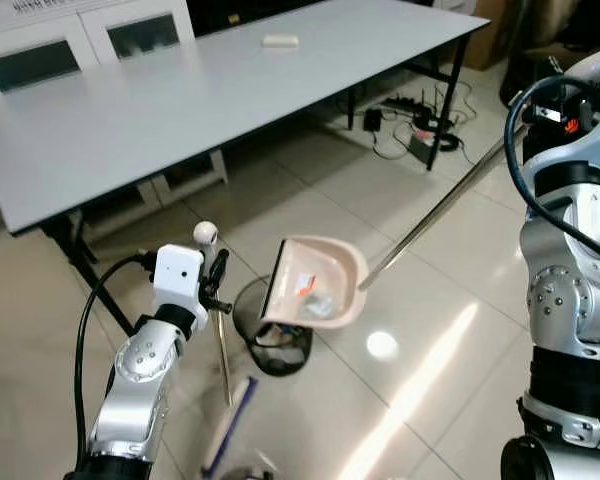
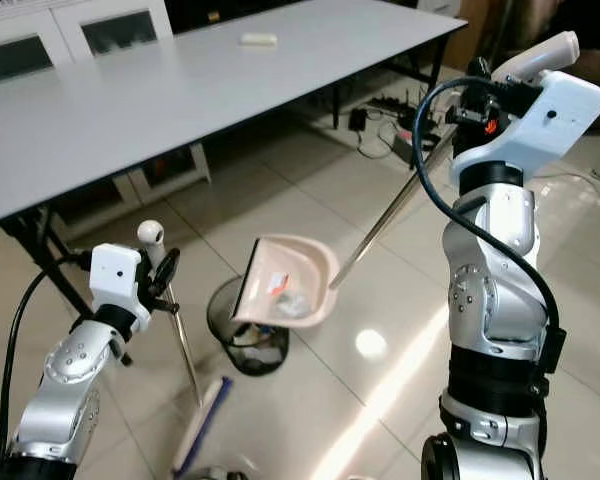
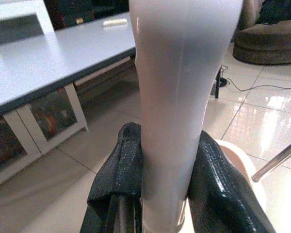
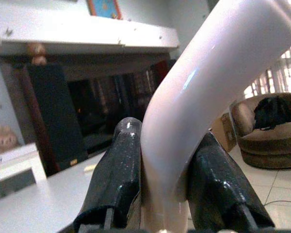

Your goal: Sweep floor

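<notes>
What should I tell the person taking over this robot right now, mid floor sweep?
Left gripper: shut on the broom handle, brush end resting on the floor.
Right gripper: shut on the dustpan handle, holding the dustpan raised and tilted above the black bin.
Done: litter is gathered in the pan.
Left: tip the litter into the bin, then likely set down the tools.
</notes>
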Available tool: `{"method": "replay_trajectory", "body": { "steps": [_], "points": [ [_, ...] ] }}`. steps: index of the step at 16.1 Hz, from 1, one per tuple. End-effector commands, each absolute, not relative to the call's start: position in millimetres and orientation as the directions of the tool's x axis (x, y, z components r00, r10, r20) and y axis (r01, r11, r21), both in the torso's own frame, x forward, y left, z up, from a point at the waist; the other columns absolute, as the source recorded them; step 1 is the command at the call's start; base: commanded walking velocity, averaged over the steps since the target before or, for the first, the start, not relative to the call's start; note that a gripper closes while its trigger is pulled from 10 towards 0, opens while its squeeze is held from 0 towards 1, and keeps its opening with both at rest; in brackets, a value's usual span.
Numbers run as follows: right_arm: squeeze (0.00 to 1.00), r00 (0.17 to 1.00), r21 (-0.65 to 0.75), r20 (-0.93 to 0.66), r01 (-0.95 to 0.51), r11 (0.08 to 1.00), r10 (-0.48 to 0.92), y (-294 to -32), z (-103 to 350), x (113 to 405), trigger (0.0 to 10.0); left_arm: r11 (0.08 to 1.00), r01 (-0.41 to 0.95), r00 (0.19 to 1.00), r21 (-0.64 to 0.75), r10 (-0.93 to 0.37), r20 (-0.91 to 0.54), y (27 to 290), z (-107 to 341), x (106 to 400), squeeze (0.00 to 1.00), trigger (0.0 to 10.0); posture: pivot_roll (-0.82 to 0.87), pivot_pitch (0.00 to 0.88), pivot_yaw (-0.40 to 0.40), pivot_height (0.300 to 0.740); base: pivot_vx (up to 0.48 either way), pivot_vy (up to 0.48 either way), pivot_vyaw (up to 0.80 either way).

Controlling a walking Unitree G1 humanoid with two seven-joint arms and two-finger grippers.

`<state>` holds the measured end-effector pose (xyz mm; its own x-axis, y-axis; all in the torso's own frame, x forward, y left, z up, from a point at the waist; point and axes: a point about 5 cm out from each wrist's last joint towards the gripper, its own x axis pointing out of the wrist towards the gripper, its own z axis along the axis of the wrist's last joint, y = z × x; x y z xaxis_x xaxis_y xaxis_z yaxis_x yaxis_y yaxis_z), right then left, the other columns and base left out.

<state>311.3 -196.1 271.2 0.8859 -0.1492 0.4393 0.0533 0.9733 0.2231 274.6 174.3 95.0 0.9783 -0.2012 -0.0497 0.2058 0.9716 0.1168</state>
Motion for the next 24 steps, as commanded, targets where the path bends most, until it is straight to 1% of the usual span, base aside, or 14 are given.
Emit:
{"method": "replay_trajectory", "body": {
  "steps": [1,2,5,7,11,14,18,20,21,23,24],
  "points": [
    [0.0,0.874,0.229,0.47,0.01,0.973,-0.12,-190.8,277.9,310.4,10.0,0.972,0.19,0.982,0.139,-0.188,-0.023,176.6,103.4,277.3,0.0,10.0,-0.02,0.055,0.052,0.74,0.341,0.0,0.0],
    [0.0,0.882,0.199,0.46,0.011,0.98,-0.103,-189.4,275.9,311.2,10.0,0.971,0.192,0.981,0.142,-0.19,-0.025,175.3,102.5,276.1,0.0,10.0,-0.02,0.054,0.051,0.74,0.345,0.0,0.54],
    [0.0,0.878,0.195,0.466,0.016,0.981,-0.107,-188.3,276.0,312.2,10.0,0.972,0.188,0.982,0.142,-0.186,-0.025,175.4,103.1,277.6,0.0,10.0,-0.02,0.058,0.051,0.74,0.341,0.0,0.8],
    [0.0,0.873,0.245,0.469,0.018,0.969,-0.135,-191.4,275.6,312.0,10.0,0.972,0.186,0.982,0.143,-0.185,-0.024,175.8,103.7,278.2,0.0,10.0,-0.02,0.059,0.052,0.74,0.339,0.0,0.0],
    [0.0,0.872,0.253,0.467,0.028,0.967,-0.147,-195.2,275.5,311.9,10.0,0.97,0.197,0.98,0.141,-0.195,-0.028,173.4,103.4,278.5,0.0,10.0,-0.02,0.062,0.055,0.74,0.335,0.0,0.0],
    [0.0,0.862,0.275,0.477,0.037,0.961,-0.17,-198.6,275.7,310.3,10.0,0.965,0.222,0.975,0.142,-0.217,-0.052,170.9,100.5,278.3,0.0,10.0,-0.01,0.068,0.058,0.74,0.0,0.0,0.0],
    [0.0,0.858,0.276,0.48,0.049,0.96,-0.182,-201.6,275.3,309.4,10.0,0.965,0.219,0.976,0.143,-0.213,-0.056,171.4,99.1,278.5,0.0,10.0,-0.01,0.065,0.064,0.74,0.0,0.0,0.0],
    [0.0,0.858,0.254,0.487,0.043,0.966,-0.166,-200.4,275.2,309.8,10.0,0.963,0.225,0.974,0.15,-0.219,-0.059,172.1,98.9,279.3,0.0,10.0,-0.01,0.063,0.072,0.74,0.0,0.0,0.0],
    [0.0,0.851,0.199,0.511,0.016,0.98,-0.118,-196.5,277.0,309.5,10.0,0.961,0.228,0.973,0.154,-0.221,-0.059,172.2,99.1,280.1,0.0,10.0,-0.01,0.065,0.074,0.74,0.0,0.0,0.0],
    [0.0,0.842,0.148,0.535,-0.004,0.989,-0.076,-190.6,278.2,309.5,10.0,0.961,0.227,0.974,0.156,-0.221,-0.058,172.8,99.5,281.6,0.0,10.0,-0.01,0.067,0.074,0.74,0.0,0.0,0.0],
    [0.0,0.836,0.093,0.547,-0.015,0.996,-0.039,-186.6,279.1,309.8,10.0,0.961,0.227,0.974,0.156,-0.221,-0.058,172.8,99.4,281.9,0.0,10.0,-0.01,0.067,0.073,0.74,0.0,0.0,0.0]
  ]
}}
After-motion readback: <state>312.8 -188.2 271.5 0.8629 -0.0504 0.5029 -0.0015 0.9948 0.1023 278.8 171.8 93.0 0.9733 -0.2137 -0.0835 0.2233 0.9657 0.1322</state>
